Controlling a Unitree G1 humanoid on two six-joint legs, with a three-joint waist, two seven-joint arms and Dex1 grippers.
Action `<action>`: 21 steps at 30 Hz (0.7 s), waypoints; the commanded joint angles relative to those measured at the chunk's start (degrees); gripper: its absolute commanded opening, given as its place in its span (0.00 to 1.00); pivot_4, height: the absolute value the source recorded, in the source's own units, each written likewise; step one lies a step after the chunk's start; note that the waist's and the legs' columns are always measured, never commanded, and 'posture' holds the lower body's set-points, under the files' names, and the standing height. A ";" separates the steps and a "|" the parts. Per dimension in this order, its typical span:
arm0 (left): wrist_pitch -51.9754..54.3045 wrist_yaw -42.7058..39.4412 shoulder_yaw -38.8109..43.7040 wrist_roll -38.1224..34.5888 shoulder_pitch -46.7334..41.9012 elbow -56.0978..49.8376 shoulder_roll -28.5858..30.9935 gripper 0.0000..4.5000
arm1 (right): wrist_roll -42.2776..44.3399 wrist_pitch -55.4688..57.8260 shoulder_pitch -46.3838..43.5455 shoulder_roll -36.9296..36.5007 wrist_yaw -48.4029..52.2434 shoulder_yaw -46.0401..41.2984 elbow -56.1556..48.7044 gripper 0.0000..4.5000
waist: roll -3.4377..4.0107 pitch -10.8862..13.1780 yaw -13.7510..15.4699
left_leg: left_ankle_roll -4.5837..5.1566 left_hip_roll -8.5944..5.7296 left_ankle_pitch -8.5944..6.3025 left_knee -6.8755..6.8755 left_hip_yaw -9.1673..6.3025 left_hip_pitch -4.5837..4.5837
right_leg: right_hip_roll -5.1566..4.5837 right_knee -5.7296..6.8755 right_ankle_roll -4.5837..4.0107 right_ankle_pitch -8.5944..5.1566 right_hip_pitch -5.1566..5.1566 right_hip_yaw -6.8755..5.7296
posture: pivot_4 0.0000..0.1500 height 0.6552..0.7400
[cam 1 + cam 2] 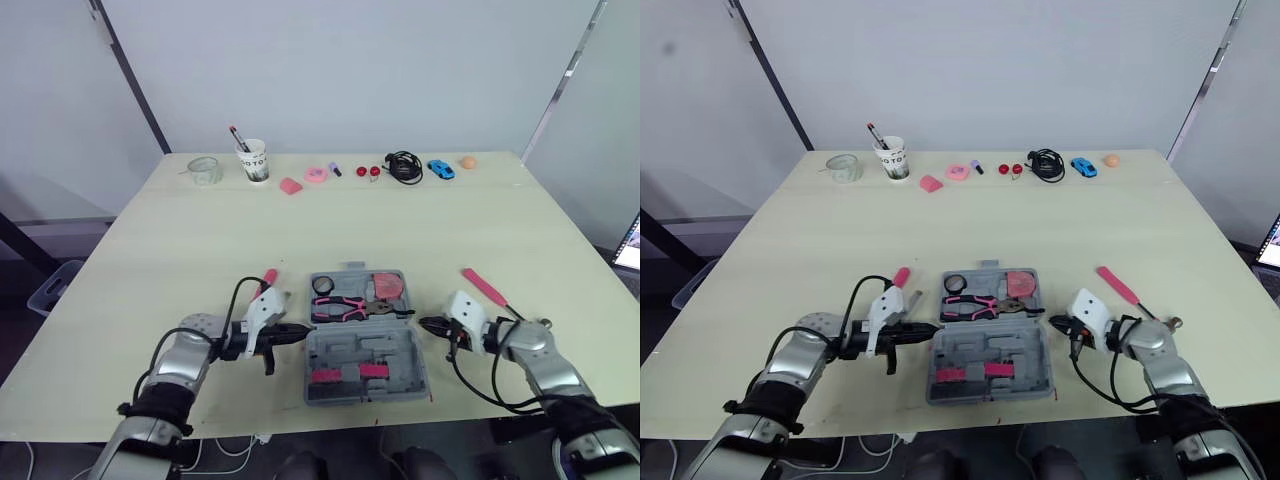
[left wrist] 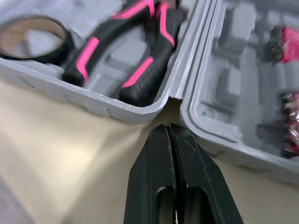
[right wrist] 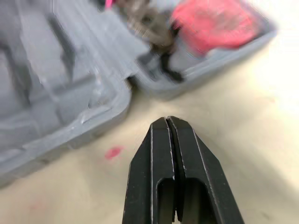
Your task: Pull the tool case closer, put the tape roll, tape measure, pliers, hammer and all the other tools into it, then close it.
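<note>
Both the left gripper (image 1: 303, 334) and right gripper (image 1: 426, 322), fingers pressed together, flank the open grey plastic tool case (image 1: 368, 352) on the pale counter (image 1: 350, 230). Black-and-pink pliers (image 1: 340, 307) lie in its far half.

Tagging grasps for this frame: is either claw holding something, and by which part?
Nothing is held. The left claw and right claw are shut, empty, flanking the open tool case.

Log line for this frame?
grey plastic tool case: open | pink-and-black pliers: inside | pink-handled hammer: outside | left gripper: shut | right gripper: shut
</note>
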 commanded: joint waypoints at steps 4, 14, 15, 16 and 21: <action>2.38 1.56 10.49 -10.88 7.46 -12.81 1.40 0.02 | 10.50 1.12 8.87 -1.05 -1.11 -8.75 -14.11 0.00 | 0.00 0.01 0.08 | 0.00 0.06 -0.01 -0.03 -0.10 0.04 | -0.08 -0.01 -0.01 -0.01 0.01 0.00 | 1.00 1.00; 4.03 11.03 25.99 -16.89 26.43 -22.59 1.94 0.13 | 17.76 0.40 26.75 -1.39 -7.63 -22.99 -22.89 0.00 | 0.02 0.03 0.13 | 0.00 0.09 -0.03 -0.08 -0.05 0.09 | -0.34 -0.07 0.01 -0.03 0.00 0.00 | 1.00 1.00; 3.68 11.82 27.20 -17.10 28.30 -22.96 1.70 0.17 | 18.59 0.33 28.29 -1.35 -8.06 -24.66 -23.28 0.00 | 0.03 0.03 0.14 | -0.01 0.09 -0.03 -0.15 -0.05 0.09 | -0.36 -0.11 0.01 -0.04 -0.01 0.00 | 1.00 1.00; 3.53 12.64 28.26 -17.42 29.74 -23.29 1.41 0.25 | 19.18 0.34 29.83 -1.54 -8.03 -25.84 -23.71 0.00 | 0.04 0.04 0.16 | -0.01 0.09 -0.03 -0.19 -0.05 0.09 | -0.37 -0.14 0.01 -0.04 -0.03 0.00 | 1.00 1.00; 1.85 16.64 33.63 -17.52 35.66 -23.51 0.30 0.78 | 20.96 -0.44 38.56 -1.48 -7.40 -30.76 -25.06 0.41 | 0.03 0.05 0.62 | -0.02 0.07 -0.04 -0.18 -0.06 0.08 | -0.56 -0.16 0.23 -0.17 -0.12 -0.06 | 1.00 1.00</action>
